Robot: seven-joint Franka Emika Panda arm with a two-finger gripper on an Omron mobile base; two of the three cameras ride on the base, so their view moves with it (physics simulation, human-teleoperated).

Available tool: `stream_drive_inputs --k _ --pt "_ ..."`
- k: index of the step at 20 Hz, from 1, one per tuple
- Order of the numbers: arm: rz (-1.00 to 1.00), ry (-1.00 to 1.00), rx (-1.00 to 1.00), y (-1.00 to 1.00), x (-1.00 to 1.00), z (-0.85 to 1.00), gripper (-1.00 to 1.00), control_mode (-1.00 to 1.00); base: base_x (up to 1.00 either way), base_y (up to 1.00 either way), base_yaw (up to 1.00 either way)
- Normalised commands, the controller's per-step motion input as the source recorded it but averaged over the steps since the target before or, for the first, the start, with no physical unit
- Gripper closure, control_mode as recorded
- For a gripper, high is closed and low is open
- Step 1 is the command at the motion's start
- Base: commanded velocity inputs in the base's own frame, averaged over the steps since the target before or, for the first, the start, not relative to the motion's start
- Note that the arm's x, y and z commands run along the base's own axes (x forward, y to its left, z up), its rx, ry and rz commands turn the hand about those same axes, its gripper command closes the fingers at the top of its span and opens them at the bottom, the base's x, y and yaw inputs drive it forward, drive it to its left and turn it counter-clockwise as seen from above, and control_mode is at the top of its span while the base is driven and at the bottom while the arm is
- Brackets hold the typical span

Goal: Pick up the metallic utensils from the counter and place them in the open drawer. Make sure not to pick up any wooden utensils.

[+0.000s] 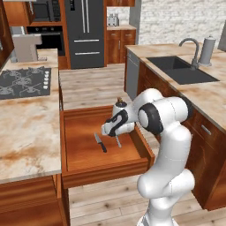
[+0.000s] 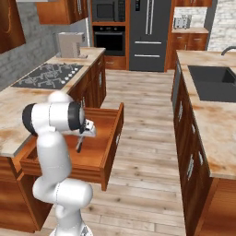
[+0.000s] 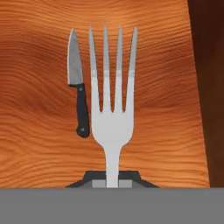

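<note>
1. My claw [image 3: 112, 180] is clamped on the fork [image 3: 112, 103] by its handle, tines pointing away from the hand.
2. I see the claw [image 1: 118, 140] over the open drawer [image 1: 79, 148], fork [image 1: 118, 142] hanging down.
3. The knife [image 1: 100, 143] lies flat on the drawer bottom, just beside the fork, apart from the claw.

The fork [image 3: 112, 105] is plain silver; the knife [image 3: 78, 89] has a silver blade and black handle. The drawer [image 1: 84, 150] is reddish-brown with wavy grain (darker at its wall). The counter [image 1: 24, 128] is beige, veined rust-orange.
</note>
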Motion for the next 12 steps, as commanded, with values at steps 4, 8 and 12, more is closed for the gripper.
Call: stream_drive_inputs --k 4,8,12 --pt "0.01 0.0 0.0 0.0 0.85 -0.2 1.0 -1.0 0.0 0.0 0.0" --pt "0.0 0.0 0.0 0.0 0.54 -0.17 1.0 -1.0 0.0 0.0 0.0" --pt "0.0 0.0 0.0 0.0 0.12 -0.61 1.0 -1.0 0.0 0.0 0.0"
